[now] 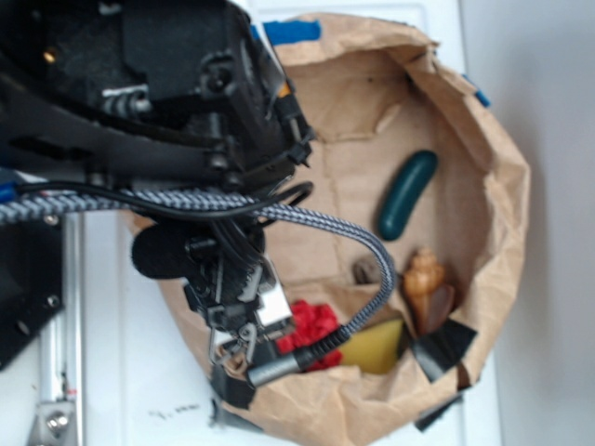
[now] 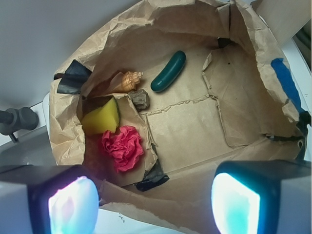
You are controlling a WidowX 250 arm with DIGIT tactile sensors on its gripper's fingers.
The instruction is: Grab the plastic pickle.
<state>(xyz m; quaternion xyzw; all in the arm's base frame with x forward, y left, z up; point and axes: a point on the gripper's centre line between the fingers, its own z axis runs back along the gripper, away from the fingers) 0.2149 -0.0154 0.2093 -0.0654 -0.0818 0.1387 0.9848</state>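
pickle: we see the plastic pickle (image 2: 168, 71) lying flat on the floor of the paper bag (image 2: 185, 131), toward the far side in the wrist view, tilted on a diagonal. Nothing is touching it.

gripper: our gripper (image 2: 156, 197) hangs above the bag's near edge, well apart from the pickle. The two fingers (image 2: 73, 204) sit at the bottom corners of the wrist view, spread wide with nothing between them.

shell: a tan seashell (image 2: 129, 81) lies just beside the pickle's lower end, with a small gap between them.

rock: a little grey-brown rock (image 2: 140, 99) sits right below the shell, near the pickle's tip but apart from it.

sponge: a yellow wedge (image 2: 101, 118) rests against the bag's side wall, next to the rock.

red thing: a crumpled red piece (image 2: 123, 147) lies just in front of the yellow wedge, closest to us.

bag: brown paper, crumpled walls folded down, black tape (image 2: 70, 80) at some corners and blue tape (image 2: 286, 83) on one rim.

arm: from the exterior view the arm (image 1: 167, 102) and its braided cable (image 1: 367, 279) cover the bag's left half, while the pickle stays in plain sight on the right.
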